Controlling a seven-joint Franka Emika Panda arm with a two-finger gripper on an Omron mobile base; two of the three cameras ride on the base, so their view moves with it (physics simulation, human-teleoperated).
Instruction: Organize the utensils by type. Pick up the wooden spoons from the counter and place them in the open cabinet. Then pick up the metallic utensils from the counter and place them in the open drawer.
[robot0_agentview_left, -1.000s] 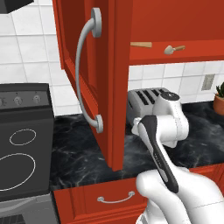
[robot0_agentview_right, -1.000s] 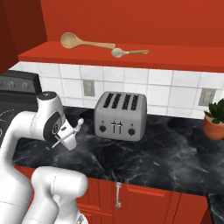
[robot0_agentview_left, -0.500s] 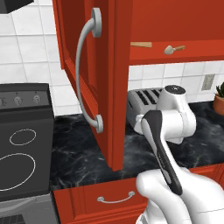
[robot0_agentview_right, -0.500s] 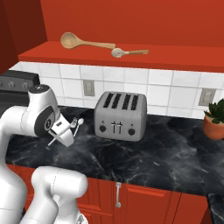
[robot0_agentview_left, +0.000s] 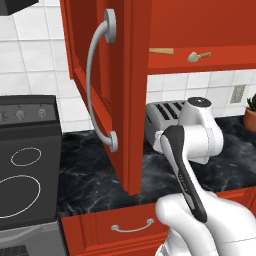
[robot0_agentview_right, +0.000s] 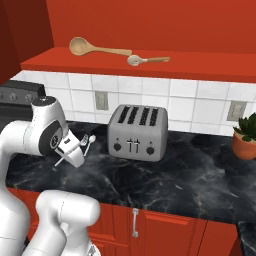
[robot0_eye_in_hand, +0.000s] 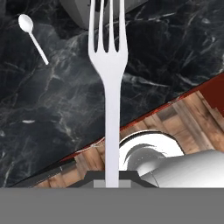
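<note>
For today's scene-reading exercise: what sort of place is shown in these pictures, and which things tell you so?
A home-style kitchen, rendered rather than real. A four-slot toaster stands on a black marble counter beneath red wall cabinets, a stove sits beside it, and wooden spoons lie on the cabinet shelf.

Evenly bright, diffuse rendered lighting; all three views sharp, without blur or edge distortion. The glossy black surface (robot0_agentview_right: 165, 180) carries a soft reflection and faint shadow just in front of the toaster (robot0_agentview_right: 138, 132). No glare. The cabinet (robot0_agentview_left: 105, 85) door casts no visible shadow on the surface beneath it.
</note>
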